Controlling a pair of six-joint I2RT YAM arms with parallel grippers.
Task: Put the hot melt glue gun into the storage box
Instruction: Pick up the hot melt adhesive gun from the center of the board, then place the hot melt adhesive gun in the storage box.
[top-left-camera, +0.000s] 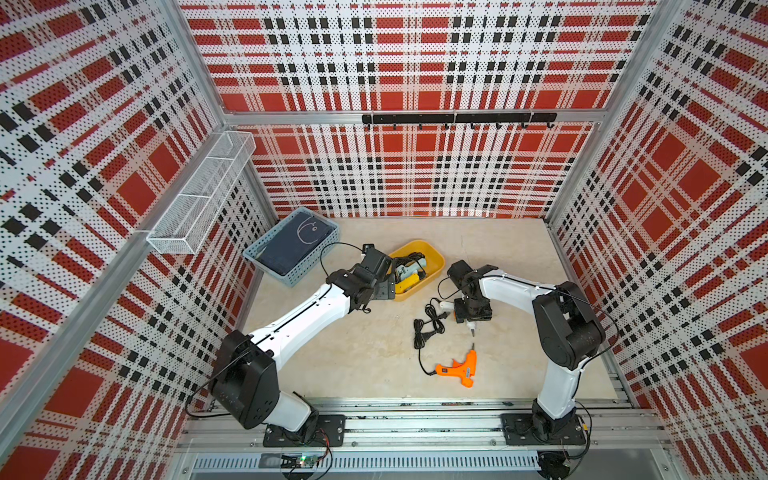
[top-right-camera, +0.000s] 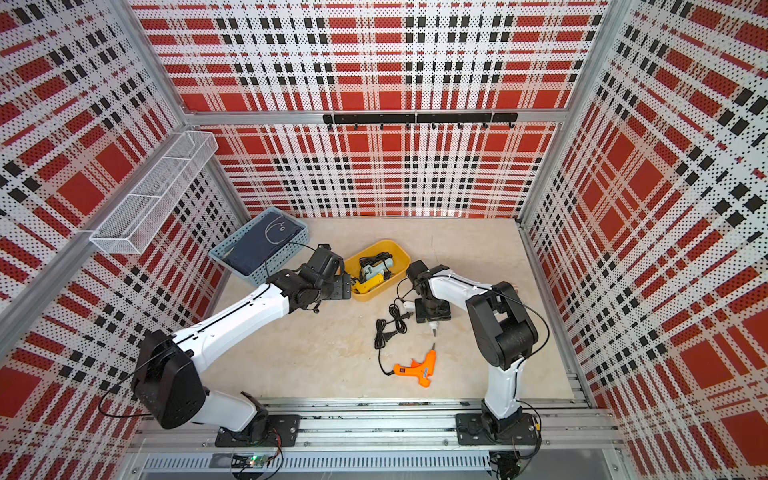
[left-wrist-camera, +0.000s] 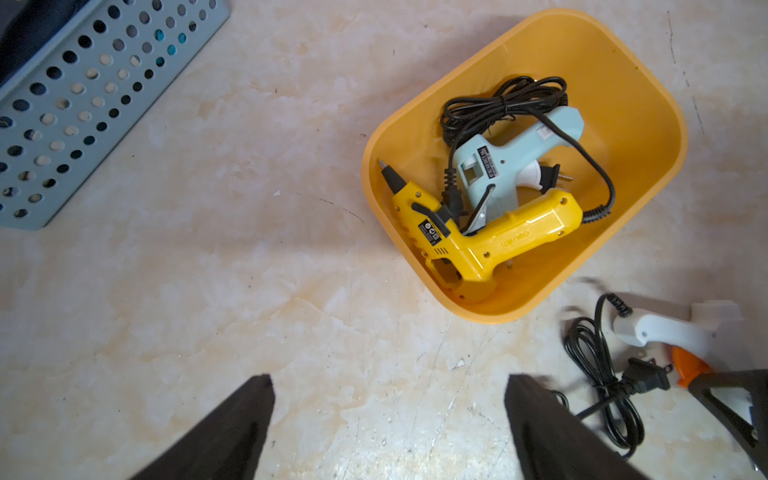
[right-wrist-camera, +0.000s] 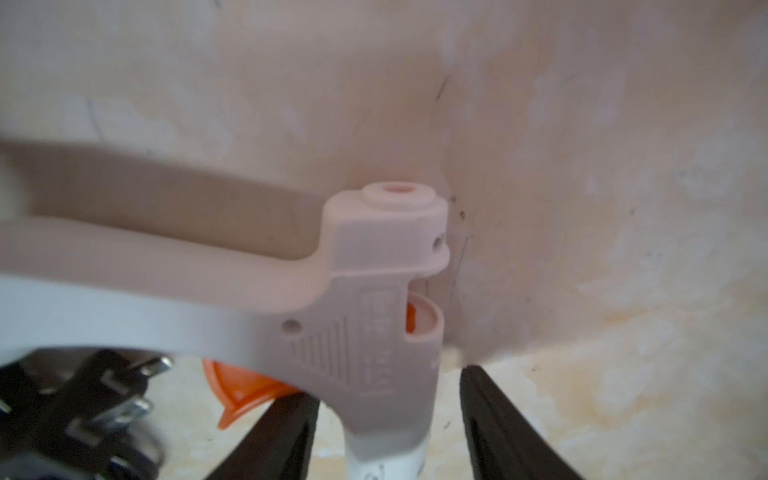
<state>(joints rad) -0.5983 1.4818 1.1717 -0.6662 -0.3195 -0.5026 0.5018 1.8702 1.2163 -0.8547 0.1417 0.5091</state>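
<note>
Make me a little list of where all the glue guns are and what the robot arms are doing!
storage box: holds the yellow glue gun and the pale blue glue gun, with their cords
white glue gun: lying on the table beside the box
orange glue gun: on the table, nothing touching it
left gripper: open, empty, near the box
right gripper: fingers either side of the white gun's barrel, a gap showing on one side
</note>
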